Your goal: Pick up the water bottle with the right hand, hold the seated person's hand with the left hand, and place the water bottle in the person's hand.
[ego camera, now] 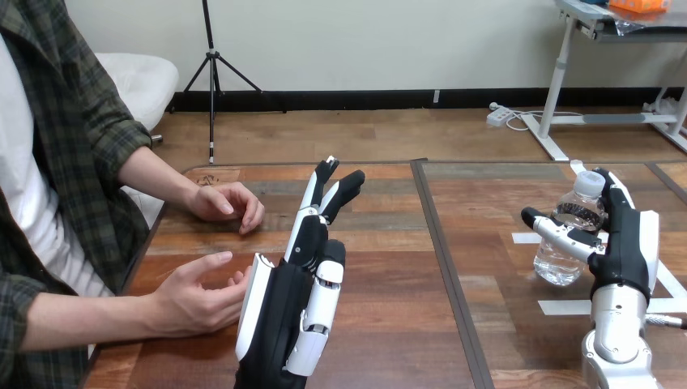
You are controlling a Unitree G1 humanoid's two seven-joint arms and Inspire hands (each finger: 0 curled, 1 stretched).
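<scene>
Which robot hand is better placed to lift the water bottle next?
Right. The right robot hand has the water bottle between its thumb and fingers. The left robot hand is open, far from it, beside the person's nearer hand.

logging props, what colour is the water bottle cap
White cap on a clear water bottle, seen best in the head view.

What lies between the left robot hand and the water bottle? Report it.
In the head view: bare wooden table, crossed by a dark seam, with white tape just before the water bottle.
</scene>
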